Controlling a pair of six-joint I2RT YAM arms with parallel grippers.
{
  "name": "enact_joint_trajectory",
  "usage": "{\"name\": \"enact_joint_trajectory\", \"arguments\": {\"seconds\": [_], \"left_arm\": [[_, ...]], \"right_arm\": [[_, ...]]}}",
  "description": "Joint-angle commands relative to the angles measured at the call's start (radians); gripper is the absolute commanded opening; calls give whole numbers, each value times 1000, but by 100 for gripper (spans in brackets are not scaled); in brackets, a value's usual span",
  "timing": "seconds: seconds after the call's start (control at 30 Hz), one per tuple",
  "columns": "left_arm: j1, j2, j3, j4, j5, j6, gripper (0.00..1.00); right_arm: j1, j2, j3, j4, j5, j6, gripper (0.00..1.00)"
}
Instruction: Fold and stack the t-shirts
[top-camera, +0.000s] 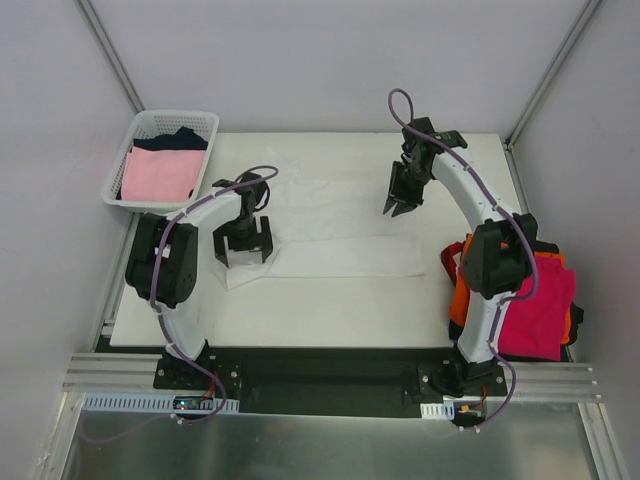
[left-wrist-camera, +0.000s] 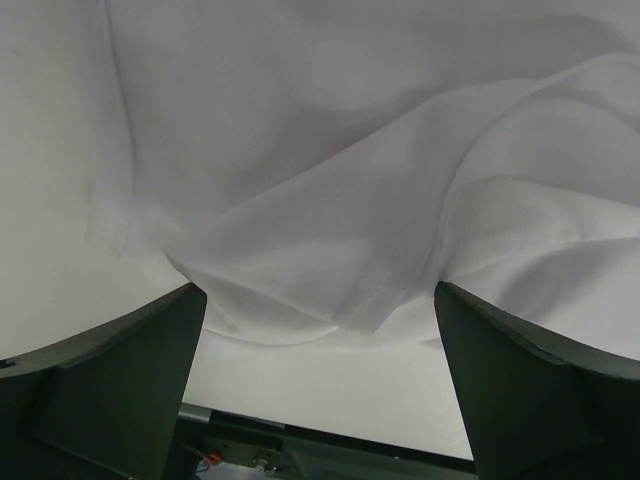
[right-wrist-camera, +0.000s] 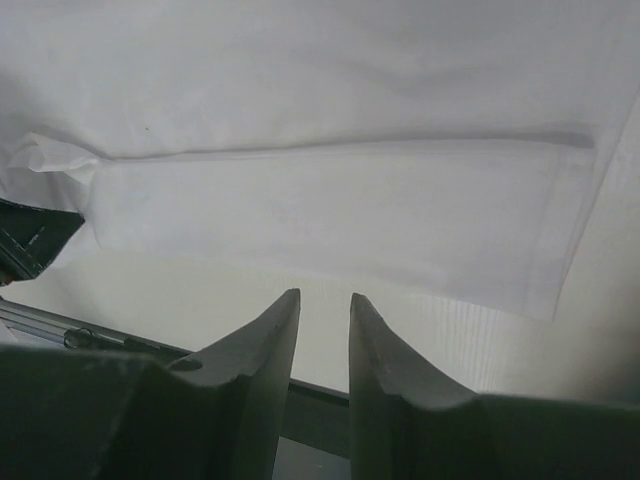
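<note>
A white t-shirt (top-camera: 335, 225) lies partly folded across the middle of the table, its near part doubled into a long band (right-wrist-camera: 330, 210). My left gripper (top-camera: 245, 246) hangs over the shirt's left corner, open wide, with rumpled cloth (left-wrist-camera: 350, 200) just beyond the fingers and nothing between them (left-wrist-camera: 318, 290). My right gripper (top-camera: 403, 205) is above the shirt's far right part; its jaws (right-wrist-camera: 324, 295) stand a narrow gap apart and hold nothing. A magenta-red t-shirt (top-camera: 535, 300) lies on an orange one (top-camera: 458, 300) at the table's right edge, with black cloth beneath.
A white lattice basket (top-camera: 145, 125) stands at the back left, holding a pale pink t-shirt (top-camera: 160, 175) and a navy one (top-camera: 180, 138). The right arm's upper link (top-camera: 495, 260) rises beside the stack. Walls close in on three sides.
</note>
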Motion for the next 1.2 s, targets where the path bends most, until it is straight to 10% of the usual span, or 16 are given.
{"name": "enact_joint_trajectory", "arguments": {"seconds": [0.0,0.2,0.4,1.17], "left_arm": [[-7,43,40,70,6,36,99],[-7,78,62,84,-9,27,97],[-7,29,36,81,-30,39,70],[-7,-3,-32,46,-61,23,59]], "right_arm": [[-39,-41,22,-136,6,-63,30],[-65,-54,-9,-142,2,-73,30],[-59,-34,-29,-128,-14,-66,29],[-25,28,-20,-123,-52,-87,27]]}}
